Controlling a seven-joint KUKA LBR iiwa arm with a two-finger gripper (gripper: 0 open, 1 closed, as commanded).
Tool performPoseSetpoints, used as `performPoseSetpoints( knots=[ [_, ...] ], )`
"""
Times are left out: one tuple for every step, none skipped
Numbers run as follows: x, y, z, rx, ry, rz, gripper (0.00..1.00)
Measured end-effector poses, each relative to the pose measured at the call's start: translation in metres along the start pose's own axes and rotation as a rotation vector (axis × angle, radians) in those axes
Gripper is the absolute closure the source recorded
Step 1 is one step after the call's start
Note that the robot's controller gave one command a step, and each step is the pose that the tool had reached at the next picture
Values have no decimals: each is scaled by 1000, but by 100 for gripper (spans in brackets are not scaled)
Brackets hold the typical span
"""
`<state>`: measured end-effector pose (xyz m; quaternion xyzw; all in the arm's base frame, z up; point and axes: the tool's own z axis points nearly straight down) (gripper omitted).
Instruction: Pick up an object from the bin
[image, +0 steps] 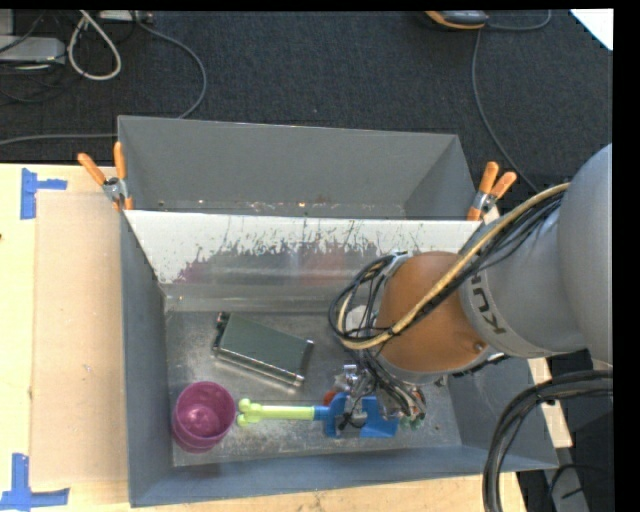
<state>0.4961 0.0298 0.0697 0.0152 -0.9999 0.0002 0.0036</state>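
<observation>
**Tool position.** The tool (352, 403) is down in the lower right part of the bin (140, 330), directly above a blue plastic piece (374, 426). Tool and piece overlap in the view. Whether they touch cannot be told, nor whether the tool is spread or pressed together, because the orange cover (430, 315) and the cables (352, 310) on the arm (560, 270) hide its upper part.

**Object under the tool.** The blue plastic piece is small, blocky and bright blue. It lies flat on the bin floor, close to the wall at the lower edge of the view. A light green stick (275, 410) extends from its left side and lies almost level across the floor. Whether stick and blue piece are one thing cannot be told.

**Surrounding objects.**
- A purple cup (203, 413) stands upright in the lower left corner, mouth upward. The rounded left end of the green stick is just beside its rim.
- A grey metal box (260, 350), flat and rectangular, lies above the stick, near the middle of the floor, turned at a slant. It is apart from the tool.

**Obstructions.** The green stick lies at the tool's left side. A few small dark bits lie just right of the blue piece, too small to identify.
</observation>
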Motion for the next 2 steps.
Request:
performPoseSetpoints(
  knots=[
    [2,-2,0,0,1,-6,100],
    [-42,-47,-1,-1,0,-319,100]
  ],
)
